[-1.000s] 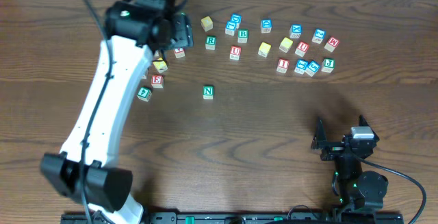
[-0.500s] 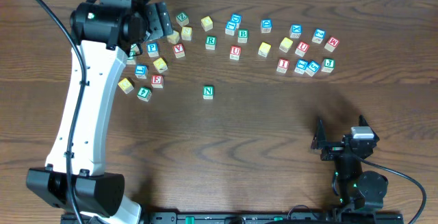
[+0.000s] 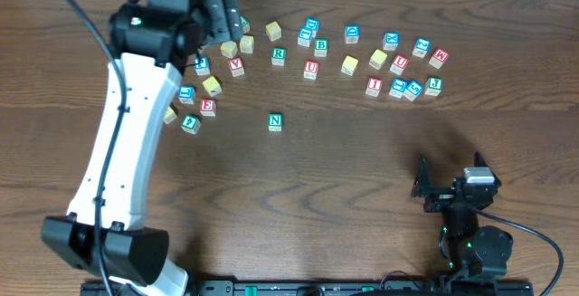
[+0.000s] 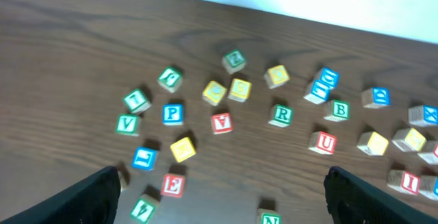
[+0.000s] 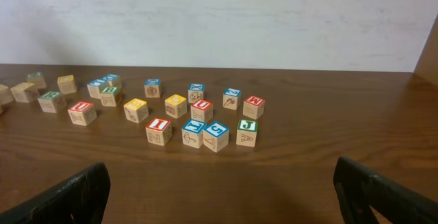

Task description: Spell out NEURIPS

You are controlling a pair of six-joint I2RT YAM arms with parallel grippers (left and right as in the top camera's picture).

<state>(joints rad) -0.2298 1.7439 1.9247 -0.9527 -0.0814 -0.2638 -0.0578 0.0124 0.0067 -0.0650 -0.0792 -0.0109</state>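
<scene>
Overhead: left arm (image 3: 127, 133) stretched to the far blocks (image 3: 310, 69), left tool (image 3: 226, 20) spread empty; right tool (image 3: 450, 165) likewise, low.

Dark wooden table (image 3: 344, 178) carries scattered letter blocks (image 3: 311, 69).

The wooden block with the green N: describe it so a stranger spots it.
On the brown wooden table, small lettered cubes scatter along the far edge. The wooden block with the green N stands apart in front of them. It alone has no cube beside it.
</scene>
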